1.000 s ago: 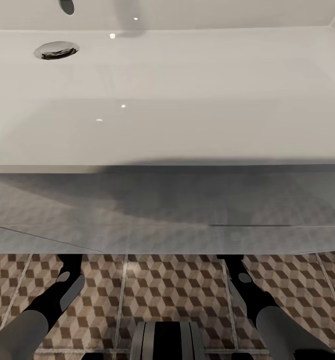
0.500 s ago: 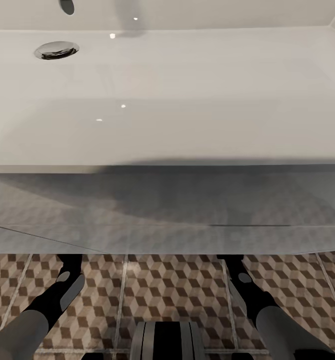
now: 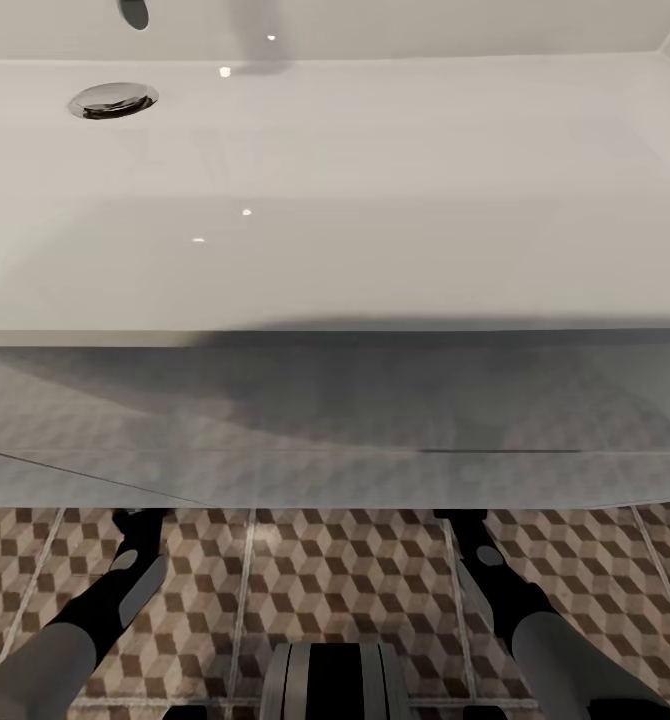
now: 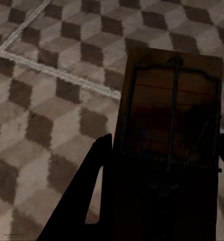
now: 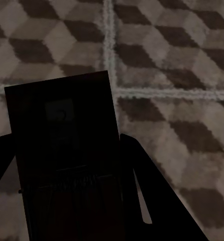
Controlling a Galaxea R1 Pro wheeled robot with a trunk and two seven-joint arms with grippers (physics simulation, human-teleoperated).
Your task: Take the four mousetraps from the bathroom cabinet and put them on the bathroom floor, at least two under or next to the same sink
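In the left wrist view a tan-brown mousetrap with dark wire parts lies between the two dark fingers of my left gripper, which is shut on it just above the cube-pattern bathroom floor. The right wrist view shows another mousetrap, in deep shadow. My right gripper is shut on it over the same tiles. In the head view both forearms reach forward under the white bathroom sink, which hides the hands. The cabinet is out of view.
The sink's wide white basin has a chrome drain at the back left, and its front edge overhangs the arms. Pale grout lines cross the tiles. My own base shows at the bottom of the head view.
My left forearm has shifted slightly down and back in the head view. The right arm and the sink look the same.
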